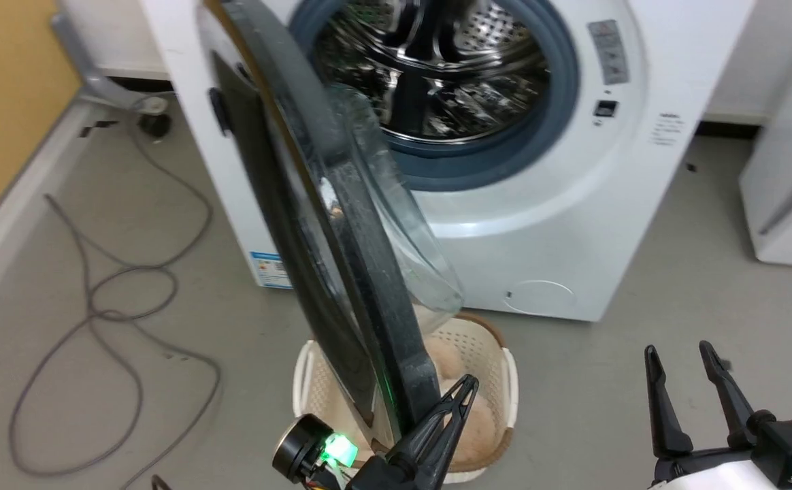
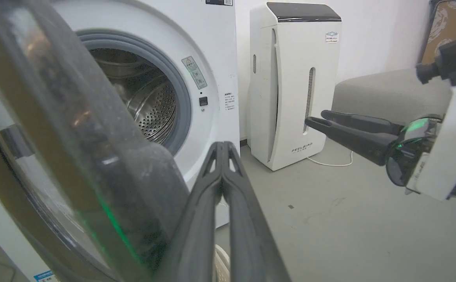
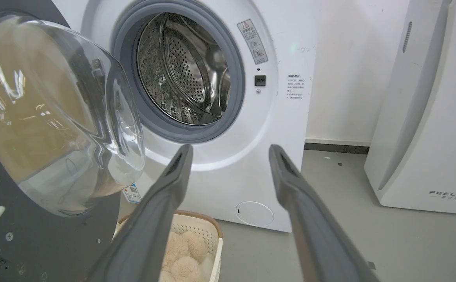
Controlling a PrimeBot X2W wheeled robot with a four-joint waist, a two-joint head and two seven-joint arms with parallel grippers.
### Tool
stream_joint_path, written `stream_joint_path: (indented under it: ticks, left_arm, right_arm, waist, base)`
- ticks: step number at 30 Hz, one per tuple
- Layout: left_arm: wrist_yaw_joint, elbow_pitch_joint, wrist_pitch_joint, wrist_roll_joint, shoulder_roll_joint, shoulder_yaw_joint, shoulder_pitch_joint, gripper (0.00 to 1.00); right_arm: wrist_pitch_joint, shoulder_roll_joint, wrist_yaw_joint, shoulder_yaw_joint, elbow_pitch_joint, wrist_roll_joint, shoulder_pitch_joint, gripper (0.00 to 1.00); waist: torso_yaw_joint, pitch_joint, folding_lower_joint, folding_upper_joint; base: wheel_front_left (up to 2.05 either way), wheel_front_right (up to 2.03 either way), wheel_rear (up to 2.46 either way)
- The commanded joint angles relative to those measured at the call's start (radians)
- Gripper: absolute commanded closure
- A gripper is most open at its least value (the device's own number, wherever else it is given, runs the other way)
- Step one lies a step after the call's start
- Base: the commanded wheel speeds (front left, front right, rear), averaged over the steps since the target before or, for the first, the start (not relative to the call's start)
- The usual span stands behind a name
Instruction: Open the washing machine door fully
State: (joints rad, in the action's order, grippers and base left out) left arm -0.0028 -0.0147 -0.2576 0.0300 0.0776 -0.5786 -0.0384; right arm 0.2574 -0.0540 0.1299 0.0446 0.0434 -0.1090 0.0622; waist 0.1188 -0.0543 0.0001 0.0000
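Note:
The washing machine door (image 1: pixel 362 272) stands swung out from the white machine, its dark rim edge-on to the head view, and its clear glass bowl (image 1: pixel 403 224) bulges toward the drum mouth (image 1: pixel 437 68). My left gripper (image 1: pixel 467 382) is shut with nothing between its fingers, and it lies against the inner side of the door's lower edge. In the left wrist view the door (image 2: pixel 75 156) sits just left of the shut fingertips (image 2: pixel 222 144). My right gripper (image 1: pixel 678 347) hangs open over the floor to the right, apart from the door. The right wrist view shows the bowl (image 3: pixel 55 117) and the matte inner face (image 3: pixel 36 243).
A cream basket (image 1: pixel 505 381) of fluffy balls sits on the floor under the door. Grey cables (image 1: pixel 117 292) loop across the floor on the left by a yellow wall (image 1: pixel 1 102). A white air purifier (image 2: pixel 294 78) stands right of the machine, with a grey sofa (image 2: pixel 388 94) beyond it.

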Motion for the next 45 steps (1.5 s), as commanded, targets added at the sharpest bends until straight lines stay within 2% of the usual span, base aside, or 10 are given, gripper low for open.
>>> stream_joint_path:
  ticks: [1, 13, 18, 25, 31, 45]
  left_arm:
    - [0.002, -0.011, -0.004, -0.005, 0.013, 0.005, 0.018, 1.00]
    - [-0.001, -0.062, -0.004, -0.009, 0.037, -0.009, 0.062, 1.00]
    - [-0.005, -0.079, -0.004, -0.013, 0.035, -0.021, 0.059, 1.00]
    - [0.028, -0.090, -0.004, -0.016, 0.064, 0.015, 0.084, 1.00]
    - [0.041, -0.139, -0.004, -0.026, 0.097, 0.030, 0.101, 1.00]
    - [0.060, -0.188, -0.004, -0.025, 0.121, 0.042, 0.101, 1.00]
  right_arm:
    - [0.004, 0.004, 0.001, -0.002, 0.003, -0.012, -0.004, 0.00]
    - [0.004, 0.004, 0.001, -0.013, 0.010, -0.014, 0.003, 0.00]
    - [0.004, 0.004, 0.001, -0.020, 0.017, -0.012, -0.005, 0.00]
    - [0.004, 0.004, 0.001, -0.009, 0.017, -0.018, 0.014, 0.00]
    - [0.004, 0.004, 0.001, -0.001, 0.023, -0.023, 0.026, 0.00]
    - [0.004, 0.004, 0.001, -0.018, 0.036, -0.038, 0.013, 0.00]
  waist:
    - [0.029, 0.012, -0.0001, 0.0000]
    - [0.140, 0.023, -0.0001, 0.0000]
    - [0.147, 0.025, -0.0001, 0.0000]
    - [0.143, 0.025, -0.0001, 0.0000]
    - [0.178, 0.021, -0.0001, 0.0000]
    - [0.253, 0.024, -0.0001, 0.0000]
  base:
    - [0.00, 0.00, 0.00]
    - [0.00, 0.00, 0.00]
    - [0.00, 0.00, 0.00]
    - [0.00, 0.00, 0.00]
    - [0.00, 0.00, 0.00]
    - [0.00, 0.00, 0.00]
